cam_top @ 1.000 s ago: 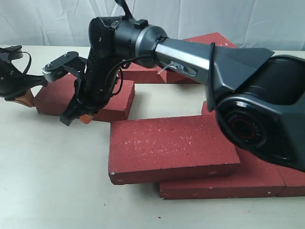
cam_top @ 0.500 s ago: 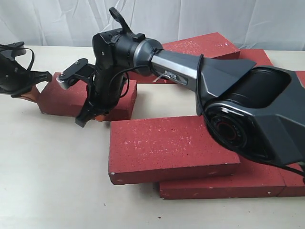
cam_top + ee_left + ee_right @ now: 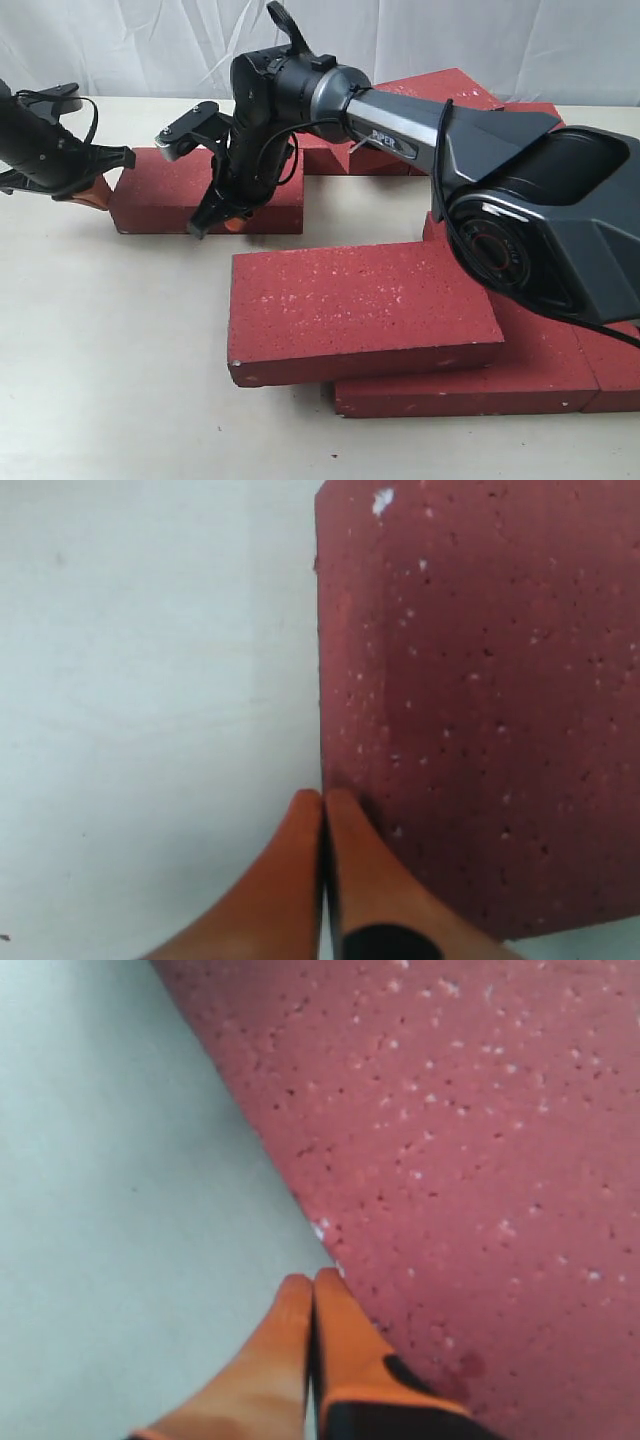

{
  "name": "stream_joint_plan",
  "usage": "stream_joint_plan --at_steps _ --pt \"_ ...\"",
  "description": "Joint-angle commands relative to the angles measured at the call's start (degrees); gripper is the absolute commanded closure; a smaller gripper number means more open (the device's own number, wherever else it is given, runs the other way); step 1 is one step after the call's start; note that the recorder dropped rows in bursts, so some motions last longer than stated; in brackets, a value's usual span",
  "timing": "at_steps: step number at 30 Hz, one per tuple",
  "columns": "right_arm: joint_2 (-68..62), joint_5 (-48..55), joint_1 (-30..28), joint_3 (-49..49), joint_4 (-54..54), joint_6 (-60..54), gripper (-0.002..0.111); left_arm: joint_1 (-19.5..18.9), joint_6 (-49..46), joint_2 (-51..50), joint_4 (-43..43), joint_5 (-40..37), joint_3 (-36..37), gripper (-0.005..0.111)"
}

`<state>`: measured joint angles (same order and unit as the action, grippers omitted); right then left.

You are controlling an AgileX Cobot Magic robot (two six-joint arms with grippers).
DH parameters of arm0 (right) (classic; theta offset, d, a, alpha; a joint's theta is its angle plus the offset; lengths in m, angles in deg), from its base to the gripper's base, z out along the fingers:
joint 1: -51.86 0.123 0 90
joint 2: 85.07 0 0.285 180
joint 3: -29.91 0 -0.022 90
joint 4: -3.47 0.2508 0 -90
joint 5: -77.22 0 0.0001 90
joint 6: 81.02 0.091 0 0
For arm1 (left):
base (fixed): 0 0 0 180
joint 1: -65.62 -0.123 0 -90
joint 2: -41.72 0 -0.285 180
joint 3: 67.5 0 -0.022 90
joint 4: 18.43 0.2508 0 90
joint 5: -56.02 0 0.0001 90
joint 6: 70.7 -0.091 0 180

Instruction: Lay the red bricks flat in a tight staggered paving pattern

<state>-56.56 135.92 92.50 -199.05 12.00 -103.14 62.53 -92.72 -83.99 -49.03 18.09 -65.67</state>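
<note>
Exterior: far-left brick lies flat on the table, long axis left–right. The left gripper is at its left end and the right gripper at its front face; other bricks lie clustered to the right, some resting on others. Left wrist: fingers pressed together, tips at the brick's edge. Right wrist: fingers together too, tips against the brick's edge.
</note>
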Motion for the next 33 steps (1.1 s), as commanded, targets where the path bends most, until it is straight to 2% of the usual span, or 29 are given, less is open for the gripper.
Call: stream_joint_plan --at_steps 1,5,11,16,23,27,30,33 --pt "0.2 0.1 -0.6 -0.4 -0.2 0.1 0.108 0.4 -3.7 0.3 -4.4 0.9 0.3 0.107" --pt "0.2 2.3 -0.6 -0.4 -0.1 0.1 0.108 1.5 -5.4 0.3 -7.0 2.5 0.3 0.107" --pt "0.2 5.1 -0.6 -0.4 -5.2 0.1 0.108 3.5 -5.4 -1.3 -6.6 2.3 0.3 0.107" --pt "0.6 6.1 -0.6 -0.4 -7.2 0.1 0.108 3.7 -5.4 -1.7 -5.3 3.0 0.3 0.107" --pt "1.2 7.5 -1.0 -0.4 -6.3 0.1 0.108 0.8 -5.2 0.1 -4.4 3.4 0.3 0.107" --pt "1.2 10.7 -1.0 -0.4 -0.4 -1.9 0.108 -0.4 -5.2 0.8 -6.3 3.6 0.3 0.107" --pt "1.2 10.6 -1.0 -0.4 0.6 -2.5 0.108 1.8 -7.8 -1.4 -8.3 3.2 0.3 0.107" --pt "1.7 11.3 -2.6 -0.4 1.2 -2.5 0.108 3.8 -8.0 -2.4 -8.7 6.7 0.3 0.107"
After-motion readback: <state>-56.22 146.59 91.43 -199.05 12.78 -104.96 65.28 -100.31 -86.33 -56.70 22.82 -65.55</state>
